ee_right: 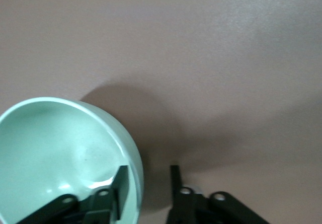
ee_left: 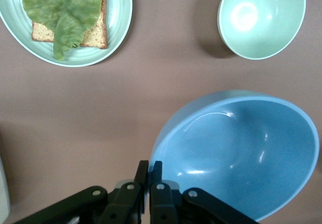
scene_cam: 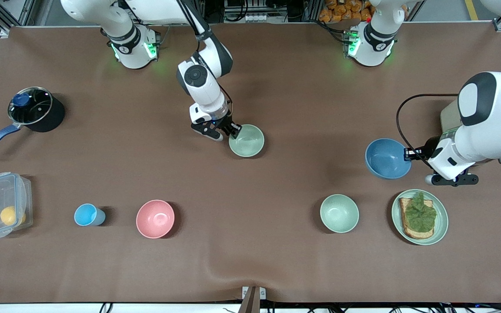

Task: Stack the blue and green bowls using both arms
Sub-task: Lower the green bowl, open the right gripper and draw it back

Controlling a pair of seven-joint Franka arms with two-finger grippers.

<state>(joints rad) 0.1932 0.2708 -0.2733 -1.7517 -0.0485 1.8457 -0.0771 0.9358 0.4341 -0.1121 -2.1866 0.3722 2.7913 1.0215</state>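
Observation:
The sky-blue bowl [scene_cam: 385, 159] is tilted and held well above the table at the left arm's end. My left gripper [scene_cam: 408, 154] is shut on its rim, and the left wrist view shows the gripper [ee_left: 150, 171] pinching the edge of the blue bowl [ee_left: 241, 153]. The sage-green bowl [scene_cam: 246, 140] stands on the table near the middle. My right gripper [scene_cam: 234, 129] is open astride its rim. In the right wrist view one finger of the gripper [ee_right: 148, 182] is inside the green bowl [ee_right: 55, 153] and the other is outside.
A mint-green bowl [scene_cam: 339, 213] [ee_left: 261, 17] and a pale-green plate [scene_cam: 441, 228] [ee_left: 118, 12] with toast and lettuce lie nearer the front camera than the blue bowl. A pink bowl [scene_cam: 155, 218], light-blue cup [scene_cam: 87, 214], clear box [scene_cam: 2, 211] and lidded pot [scene_cam: 33, 108] lie toward the right arm's end.

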